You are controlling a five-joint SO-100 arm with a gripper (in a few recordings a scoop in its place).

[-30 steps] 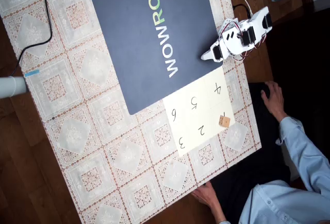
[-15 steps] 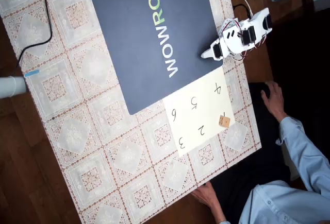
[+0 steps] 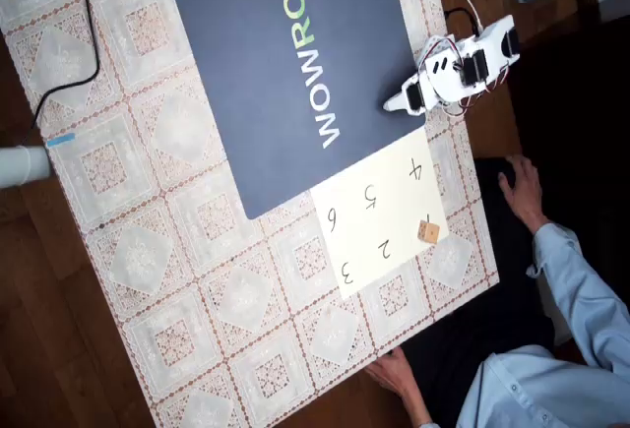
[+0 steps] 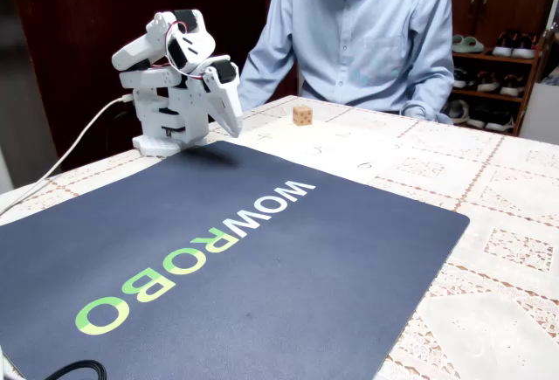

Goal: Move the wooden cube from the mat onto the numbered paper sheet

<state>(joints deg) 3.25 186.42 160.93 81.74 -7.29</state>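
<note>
The wooden cube (image 3: 427,231) (image 4: 302,115) rests on the numbered paper sheet (image 3: 394,207) (image 4: 341,148), near its edge on the person's side. The navy mat (image 3: 246,74) (image 4: 288,275) with WOWROBO lettering lies beside the sheet with nothing on it. My white arm is folded at its base by the mat's corner. Its gripper (image 3: 392,106) (image 4: 233,121) points down at the mat's edge, its fingers together and holding nothing, well apart from the cube.
A person in a blue shirt sits at the table's edge, one hand (image 3: 519,187) beside the sheet and another (image 3: 399,374) at the table corner. A black cable (image 3: 89,44) crosses the lace tablecloth (image 3: 197,280). A white cylinder (image 3: 20,165) lies at the left edge.
The arm has drawn back very slightly toward its base. The cube has stayed where it was on the sheet.
</note>
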